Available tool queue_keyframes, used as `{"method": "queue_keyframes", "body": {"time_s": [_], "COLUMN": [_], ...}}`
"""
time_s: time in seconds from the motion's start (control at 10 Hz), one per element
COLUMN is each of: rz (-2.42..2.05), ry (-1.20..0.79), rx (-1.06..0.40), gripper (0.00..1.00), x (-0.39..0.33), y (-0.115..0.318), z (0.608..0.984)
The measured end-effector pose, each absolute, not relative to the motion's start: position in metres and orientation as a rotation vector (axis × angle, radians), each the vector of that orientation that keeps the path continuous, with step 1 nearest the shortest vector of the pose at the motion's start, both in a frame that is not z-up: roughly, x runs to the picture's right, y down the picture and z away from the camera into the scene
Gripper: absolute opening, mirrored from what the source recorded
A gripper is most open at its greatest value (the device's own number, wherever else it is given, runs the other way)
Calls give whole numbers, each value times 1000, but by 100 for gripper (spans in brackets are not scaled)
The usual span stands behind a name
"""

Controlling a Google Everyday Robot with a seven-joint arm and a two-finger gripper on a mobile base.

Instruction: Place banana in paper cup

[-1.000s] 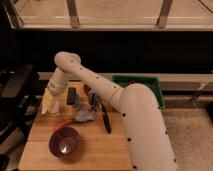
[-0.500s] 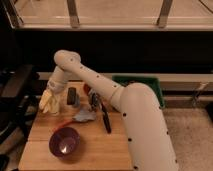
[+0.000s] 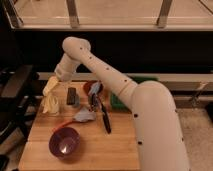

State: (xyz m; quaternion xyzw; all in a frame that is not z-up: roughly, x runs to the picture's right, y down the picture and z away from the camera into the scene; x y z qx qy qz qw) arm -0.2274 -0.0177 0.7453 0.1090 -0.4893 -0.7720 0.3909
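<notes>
Swung the hand [image 3: 51,86] a bit higher over the counter's [image 3: 120,142] left edge versus half a second back, open and empty. Rose above the paper cup [image 3: 49,106]. Purple bowl [image 3: 64,141] and black-handled knife [image 3: 104,117] sat untouched.

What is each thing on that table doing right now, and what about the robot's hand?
hand: at the table's far left edge, open and empty
banana: not in the hand
paper cup: upright, mostly hidden behind the banana
purple bowl: upright, near front edge
knife: lying flat
wooden table: holding everything
</notes>
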Motion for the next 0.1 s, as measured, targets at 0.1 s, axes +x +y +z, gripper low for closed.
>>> {"method": "queue_keyframes", "body": {"time_s": [0.1], "rz": [-1938], "ry": [-1216], "rx": [277], "gripper": [80], "x": [-213], "y": [-26], "z": [751]}}
